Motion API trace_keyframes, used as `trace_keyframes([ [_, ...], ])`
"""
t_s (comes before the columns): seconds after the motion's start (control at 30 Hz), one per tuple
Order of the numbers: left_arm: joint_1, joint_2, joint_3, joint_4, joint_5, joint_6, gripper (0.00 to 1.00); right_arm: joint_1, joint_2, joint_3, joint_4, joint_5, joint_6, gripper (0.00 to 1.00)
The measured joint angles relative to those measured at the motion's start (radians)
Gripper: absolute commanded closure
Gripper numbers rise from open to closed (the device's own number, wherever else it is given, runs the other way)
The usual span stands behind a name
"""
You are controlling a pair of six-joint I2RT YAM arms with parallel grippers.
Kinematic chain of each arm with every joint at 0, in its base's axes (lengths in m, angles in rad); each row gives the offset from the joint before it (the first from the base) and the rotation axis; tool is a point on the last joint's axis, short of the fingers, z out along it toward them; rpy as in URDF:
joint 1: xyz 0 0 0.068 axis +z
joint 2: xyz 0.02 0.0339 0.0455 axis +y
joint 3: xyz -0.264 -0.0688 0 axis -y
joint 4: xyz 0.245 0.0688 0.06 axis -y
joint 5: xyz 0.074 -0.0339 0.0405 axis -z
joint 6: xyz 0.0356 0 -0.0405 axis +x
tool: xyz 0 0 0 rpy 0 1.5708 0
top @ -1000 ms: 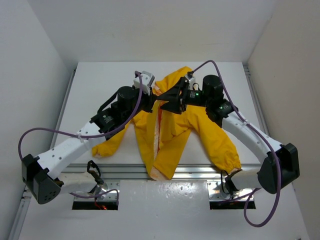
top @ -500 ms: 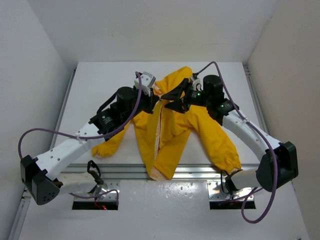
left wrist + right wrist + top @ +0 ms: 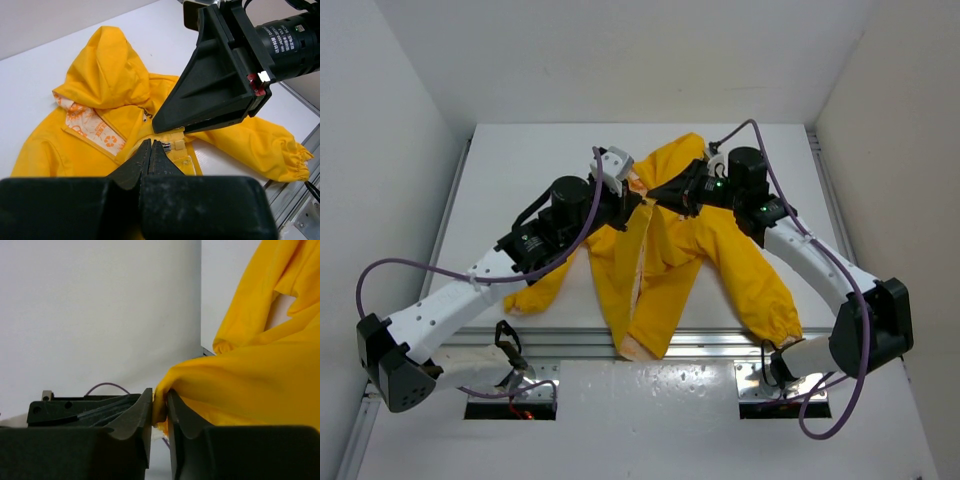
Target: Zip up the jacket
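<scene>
Yellow jacket [image 3: 665, 265] lies front-up mid-bench [image 3: 520, 170]. Hood [image 3: 682, 150] is toward the top of the top view, hem at the bench's near edge, bottom centre. The front is open, with pale orange-and-white lining [image 3: 89, 122] showing along the opening. One sleeve runs to lower left. The other runs to lower right, its gathered cuff [image 3: 782, 325] near the bench edge.

Left arm [image 3: 450, 295] and right arm [image 3: 820, 270] meet over the chest, just below the hood.

Left jaws: pressed together, tips pinching the yellow front edge, just beside a small metal zipper piece [image 3: 167, 146].

Right jaws: nearly closed, the narrow gap filled by a fold of yellow fabric. The cloth drapes away to the right of the right wrist view.
</scene>
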Motion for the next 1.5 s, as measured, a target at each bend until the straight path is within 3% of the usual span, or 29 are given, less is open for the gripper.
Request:
trace_keyframes([
  [0.13,-0.003,0.0,0.0,0.001,-0.003,0.0,1.0,0.0,0.0,0.001,0.036,-0.021,-0.009,1.0],
  [0.4,0.006,0.011,0.0,0.002,0.007,-0.031,1.0,-0.005,-0.008,0.001,0.044,-0.097,-0.126,1.0],
  [0.63,0.015,0.06,-0.001,0.03,0.118,-0.111,1.0,-0.035,-0.068,-0.018,-0.003,-0.156,-0.345,1.0],
  [0.83,0.025,0.069,-0.039,0.089,0.181,-0.173,1.0,-0.061,-0.097,-0.045,-0.016,-0.21,-0.437,1.0],
  [1.5,0.134,0.069,-0.124,0.193,0.277,-0.262,1.0,-0.111,-0.111,-0.127,0.063,-0.325,-0.38,1.0],
])
